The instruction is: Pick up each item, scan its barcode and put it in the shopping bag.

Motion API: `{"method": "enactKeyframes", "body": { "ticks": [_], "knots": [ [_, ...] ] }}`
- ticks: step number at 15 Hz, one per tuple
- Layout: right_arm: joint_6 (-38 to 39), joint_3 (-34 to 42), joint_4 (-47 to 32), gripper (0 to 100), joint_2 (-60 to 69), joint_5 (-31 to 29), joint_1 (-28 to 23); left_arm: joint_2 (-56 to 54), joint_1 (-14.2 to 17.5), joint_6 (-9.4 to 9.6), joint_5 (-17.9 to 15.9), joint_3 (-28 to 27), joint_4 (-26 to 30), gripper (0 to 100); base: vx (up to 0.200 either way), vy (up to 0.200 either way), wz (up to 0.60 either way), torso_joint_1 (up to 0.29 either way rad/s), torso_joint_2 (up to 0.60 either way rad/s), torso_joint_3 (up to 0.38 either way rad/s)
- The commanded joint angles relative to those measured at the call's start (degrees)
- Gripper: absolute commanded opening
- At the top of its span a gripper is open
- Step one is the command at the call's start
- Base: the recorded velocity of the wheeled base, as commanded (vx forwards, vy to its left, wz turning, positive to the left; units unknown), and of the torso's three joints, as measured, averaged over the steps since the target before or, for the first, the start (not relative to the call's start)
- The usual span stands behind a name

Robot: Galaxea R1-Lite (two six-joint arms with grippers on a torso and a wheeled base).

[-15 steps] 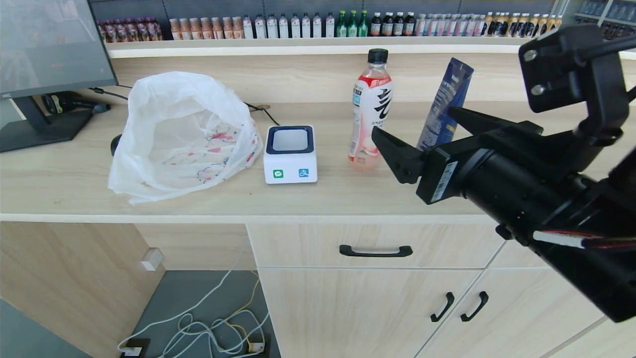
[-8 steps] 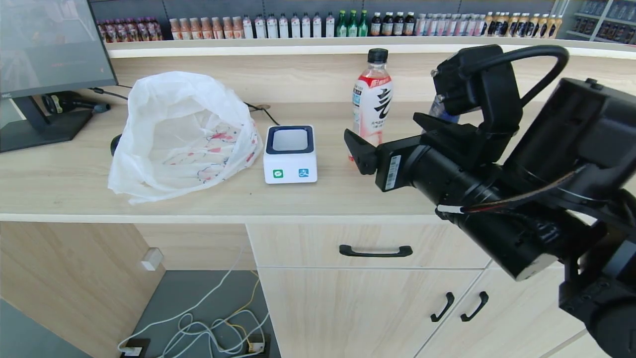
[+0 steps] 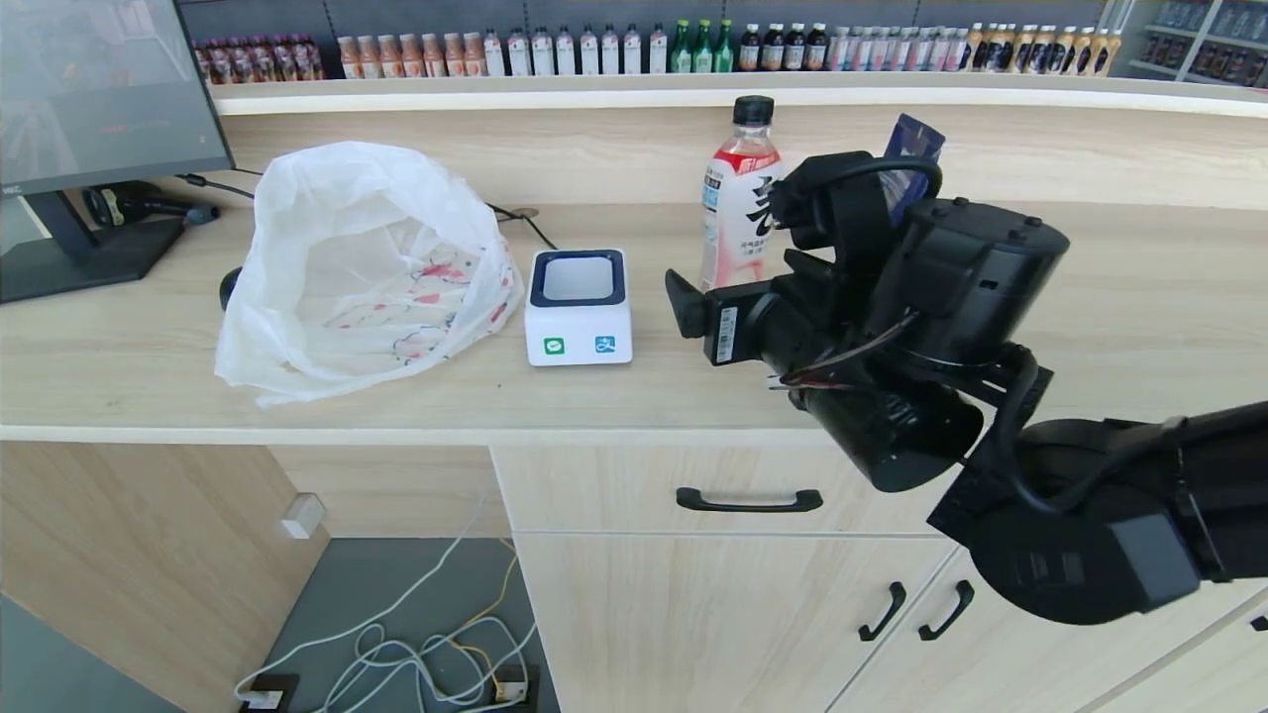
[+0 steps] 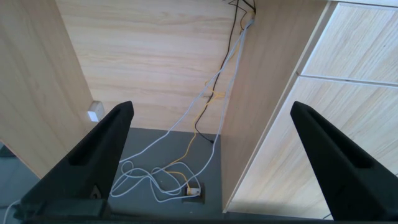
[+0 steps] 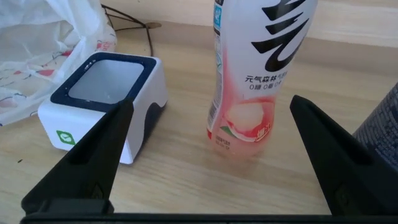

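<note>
The counter (image 3: 149,366) carries the open bag (image 3: 367,257) at the left, with the scanner (image 3: 579,305) just beside it. The right gripper (image 5: 210,106), jaws wide apart, hangs before the standing bottle (image 3: 738,198). Its arm (image 3: 951,277) hides most of the packet (image 3: 911,139). The left gripper (image 4: 211,109), also released, hangs low above the floor cables (image 4: 161,180).

We see a monitor (image 3: 99,89) far left of the right gripper (image 3: 733,279), shelved bottles (image 3: 634,50) beyond it, and loose cables (image 3: 396,656) on the floor (image 3: 396,579) below.
</note>
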State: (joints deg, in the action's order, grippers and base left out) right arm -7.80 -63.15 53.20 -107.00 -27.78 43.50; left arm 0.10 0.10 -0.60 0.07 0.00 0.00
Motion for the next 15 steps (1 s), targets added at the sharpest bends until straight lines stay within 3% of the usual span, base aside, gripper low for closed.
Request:
{"method": "enactKeyframes", "body": {
  "ticks": [1,4,14,15],
  "knots": [
    [-0.02,-2.59,-0.03,100,-3.39,0.01,-0.78,-0.01,-0.01,-0.02,0.01,0.00,0.00,100,0.000,0.000,0.00,0.000,0.00,0.000],
    [-0.11,-7.34,-0.20,100,-6.38,0.18,-2.45,-0.01,-0.01,-0.02,0.01,0.00,0.00,100,0.000,0.000,0.00,0.000,0.00,0.000],
    [-0.28,-8.66,-0.47,100,-6.73,0.89,-5.44,-0.01,-0.01,-0.02,0.01,0.00,0.00,100,0.000,0.000,0.00,0.000,0.00,0.000],
    [-2.92,-8.75,-0.47,100,-6.82,1.50,-6.85,-0.01,-0.01,-0.02,0.01,0.00,0.00,100,0.000,0.000,0.00,0.000,0.00,0.000]
  ]
}}
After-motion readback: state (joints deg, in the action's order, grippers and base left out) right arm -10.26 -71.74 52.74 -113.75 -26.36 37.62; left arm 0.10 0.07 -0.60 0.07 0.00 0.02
